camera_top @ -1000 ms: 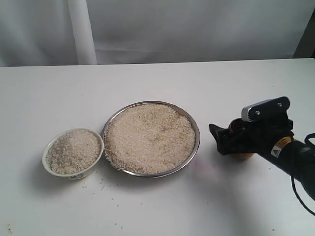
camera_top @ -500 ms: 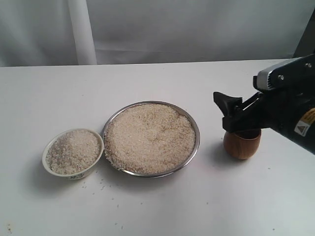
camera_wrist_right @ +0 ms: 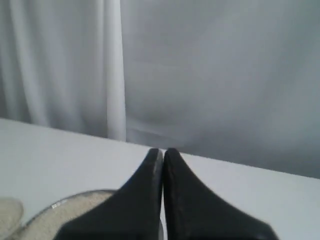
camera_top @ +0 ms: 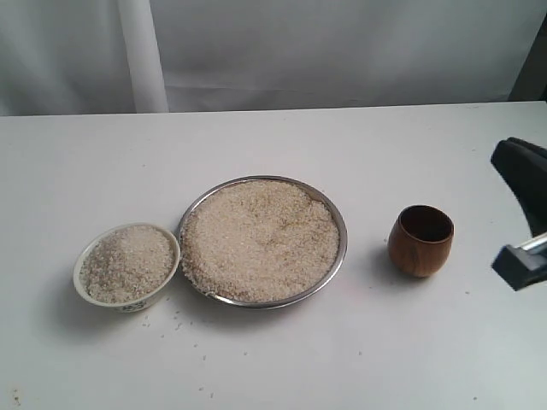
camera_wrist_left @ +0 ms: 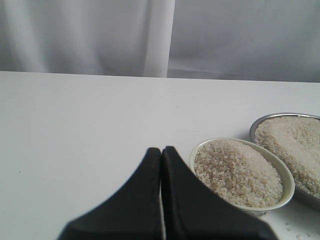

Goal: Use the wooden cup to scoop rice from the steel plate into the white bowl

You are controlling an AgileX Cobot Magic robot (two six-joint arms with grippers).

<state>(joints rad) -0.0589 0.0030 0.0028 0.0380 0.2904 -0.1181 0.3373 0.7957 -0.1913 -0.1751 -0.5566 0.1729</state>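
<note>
Starting nearest us, what's on the table (camera_top: 282, 376)? my neighbour asks.

Stray grains (camera_top: 178, 325) along the front, I say. Behind them on the left is the white bowl (camera_top: 128, 301), heaped with rice (camera_top: 128, 260). The steel plate (camera_top: 341, 231) sits right against it, rims touching or all but, and it is spread full of more rice.

And the wooden cup (camera_top: 420, 242)?

Upright on the bare table to the right of the plate, apart from it, mouth up. I see nothing inside it, and nothing holds it.

The grippers?

Both have their fingers pressed together on nothing. The left gripper (camera_wrist_left: 161, 151) is held well above the table, clear of the bowl. The right gripper (camera_wrist_right: 162, 154) is off at the right edge, near the cup but clear of it.

How would that cup handle?

It is rigid and probably light, with glossy, rounded sides and no handle, so I'd expect it to be slippery. The surest hold looks like one finger inside the rim and one outside the wall. A squeeze across the fattest part of the barrel might also do. Either way those fingers must part first. The rice is loose and will run out at the slightest tilt. The bowl is already piled high, so extra grains may roll off.

Anything farther back?

Only bare tabletop, then the pale curtain (camera_top: 342, 51).
</note>
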